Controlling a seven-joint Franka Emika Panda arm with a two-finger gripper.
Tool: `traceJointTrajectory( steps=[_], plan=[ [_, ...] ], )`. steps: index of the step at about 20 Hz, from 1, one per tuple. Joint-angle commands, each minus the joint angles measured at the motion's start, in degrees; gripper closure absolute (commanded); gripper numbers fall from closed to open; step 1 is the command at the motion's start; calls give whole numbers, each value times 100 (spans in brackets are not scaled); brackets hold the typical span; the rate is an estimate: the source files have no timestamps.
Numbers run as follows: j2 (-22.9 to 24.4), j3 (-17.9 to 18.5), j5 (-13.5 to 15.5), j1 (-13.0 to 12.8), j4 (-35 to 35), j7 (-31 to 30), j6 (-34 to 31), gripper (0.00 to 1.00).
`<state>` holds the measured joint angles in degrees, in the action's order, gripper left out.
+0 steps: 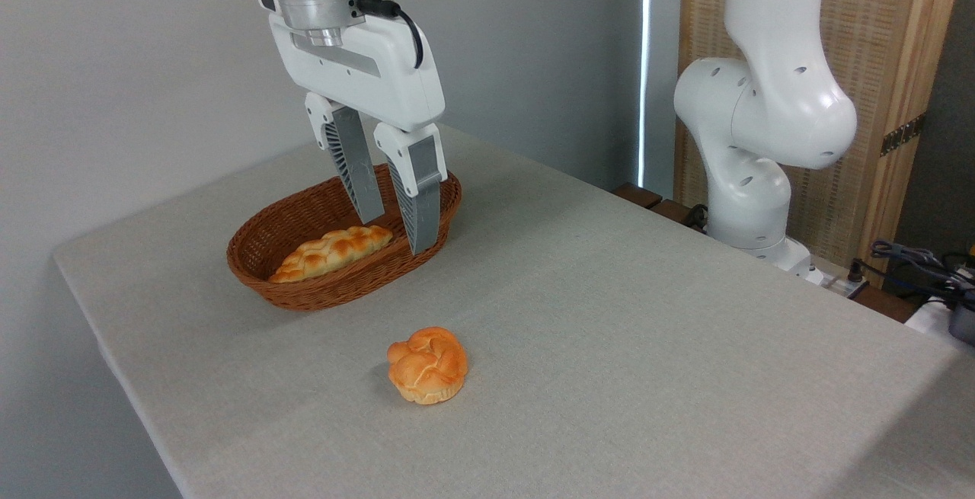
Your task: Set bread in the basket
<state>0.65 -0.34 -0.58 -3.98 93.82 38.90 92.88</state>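
You see the bread (333,253) lying inside the basket (305,297), lengthwise along its floor, one pointed end toward the near-left rim. The gripper (397,236) hangs high above the table, in front of the basket, fingers spread with nothing between them — in the picture the left fingertip appears next to the loaf's right end, the right fingertip overlaps the basket's right wall; contact cannot be judged. A round orange bun (427,364) rests on the grey table (609,347), well apart from the basket — nearer you.
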Motion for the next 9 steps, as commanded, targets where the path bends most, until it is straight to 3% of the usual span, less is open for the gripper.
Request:
traceJointTrajectory(
  steps=[1,9],
  plan=[
    [58,69,-74,-68,22,-14,55,0],
    [58,60,-74,-68,22,-40,-6,0]
  ],
)
